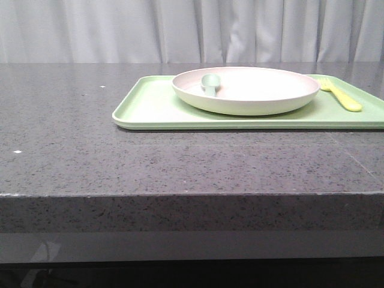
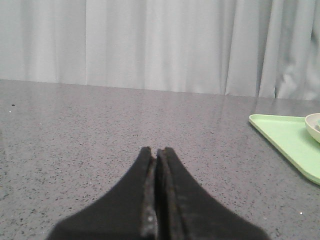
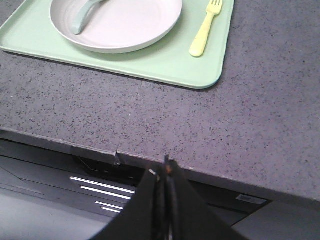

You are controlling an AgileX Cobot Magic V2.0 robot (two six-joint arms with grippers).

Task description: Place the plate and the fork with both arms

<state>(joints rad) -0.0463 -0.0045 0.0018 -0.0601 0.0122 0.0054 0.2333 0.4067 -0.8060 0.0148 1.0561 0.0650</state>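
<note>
The pale pinkish plate (image 1: 252, 90) rests on the light green tray (image 1: 150, 108), and shows too in the right wrist view as the plate (image 3: 130, 25). The yellow fork (image 1: 342, 96) lies on the tray to the plate's right, tines pointing away from the robot; the right wrist view has the fork (image 3: 205, 30) as well. A blue-green spoon (image 1: 210, 83) sits in the plate. Neither arm appears in the front view. My left gripper (image 2: 156, 150) is shut and empty, low over bare table left of the tray. My right gripper (image 3: 165, 162) is shut and empty, at the table's front edge.
The tray (image 3: 165, 62) lies on the dark grey speckled table (image 1: 90, 156), toward its back right. A pale curtain (image 1: 120, 30) hangs behind the table. The table's front edge (image 1: 180, 195) runs across the front view, with a dark panel below.
</note>
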